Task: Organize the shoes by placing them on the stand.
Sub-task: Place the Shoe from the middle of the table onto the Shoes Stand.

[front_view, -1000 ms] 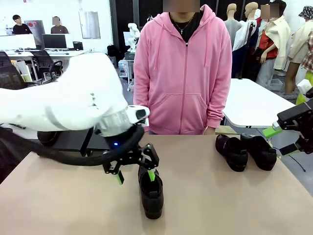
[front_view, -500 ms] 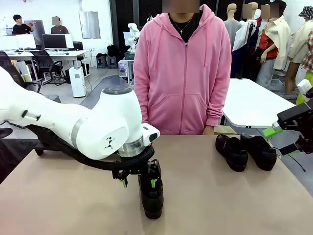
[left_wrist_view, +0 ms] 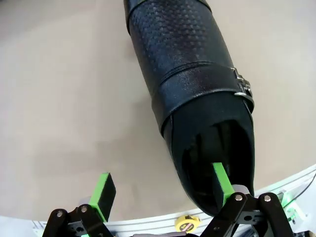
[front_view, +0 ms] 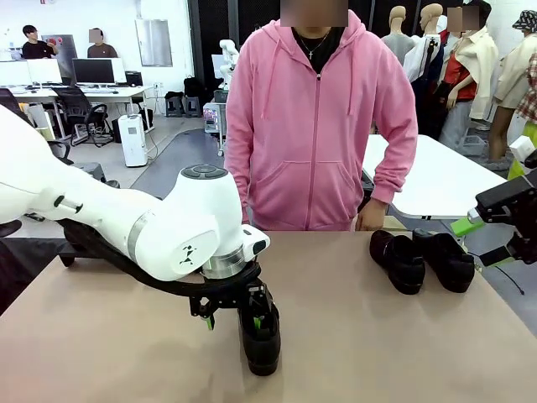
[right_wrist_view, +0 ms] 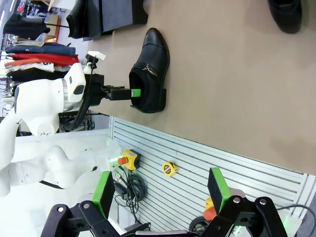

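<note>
At table [front_view: 377, 336] centre, left claw [front_view: 233, 321] spread, straddling heel rim of shoe [front_view: 262, 340]; right claw [right_wrist_view: 160, 190] spread, empty.

Tan bench [front_view: 403, 353] across near ground, matte, evenly lit. Far right: white table [front_view: 436, 180]. Far left: white desks [front_view: 117, 89], dark monitor [front_view: 93, 70], black office chair [front_view: 82, 109], white tower unit [front_view: 132, 139] on grey floor [front_view: 172, 164]. White wall [front_view: 109, 21] behind; black panels [front_view: 214, 34] far centre. Bright, even light.
</note>
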Available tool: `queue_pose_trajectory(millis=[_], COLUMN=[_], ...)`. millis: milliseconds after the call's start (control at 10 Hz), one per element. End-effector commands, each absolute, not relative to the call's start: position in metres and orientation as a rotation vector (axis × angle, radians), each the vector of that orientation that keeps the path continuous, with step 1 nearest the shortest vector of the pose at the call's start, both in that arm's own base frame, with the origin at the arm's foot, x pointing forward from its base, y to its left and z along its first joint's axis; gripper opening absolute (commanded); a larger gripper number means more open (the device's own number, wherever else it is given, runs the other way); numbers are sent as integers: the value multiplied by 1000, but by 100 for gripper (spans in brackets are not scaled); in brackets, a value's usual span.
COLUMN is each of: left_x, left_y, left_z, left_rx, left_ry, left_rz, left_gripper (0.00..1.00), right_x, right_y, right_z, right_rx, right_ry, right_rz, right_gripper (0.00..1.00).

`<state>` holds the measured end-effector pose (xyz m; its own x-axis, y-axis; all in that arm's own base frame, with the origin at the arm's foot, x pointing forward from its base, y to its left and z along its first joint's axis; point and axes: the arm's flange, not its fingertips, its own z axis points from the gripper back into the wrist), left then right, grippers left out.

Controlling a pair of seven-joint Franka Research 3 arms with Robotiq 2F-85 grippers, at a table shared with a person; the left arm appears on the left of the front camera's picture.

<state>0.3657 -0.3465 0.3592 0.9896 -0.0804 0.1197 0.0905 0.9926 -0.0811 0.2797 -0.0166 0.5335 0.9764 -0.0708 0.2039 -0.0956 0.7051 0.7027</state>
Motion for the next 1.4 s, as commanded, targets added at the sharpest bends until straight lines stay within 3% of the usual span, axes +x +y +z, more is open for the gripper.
queue_pose_trajectory(millis=[0, 100, 1300], left_x=[371, 371, 369], left_y=[-353, -353, -340], left_z=[357, 356, 363], left_rx=[-73, -83, -129], left_ry=[-174, -159, -163], left_rz=[-37, -25, -3], left_gripper=[55, 0, 0], right_x=[281, 281, 281], right_y=[-18, -18, -18], right_z=[535, 535, 535], right_rx=[814, 814, 814], right_ry=[-234, -234, -234], right_rz=[33, 33, 33], right_gripper=[100, 100, 100])
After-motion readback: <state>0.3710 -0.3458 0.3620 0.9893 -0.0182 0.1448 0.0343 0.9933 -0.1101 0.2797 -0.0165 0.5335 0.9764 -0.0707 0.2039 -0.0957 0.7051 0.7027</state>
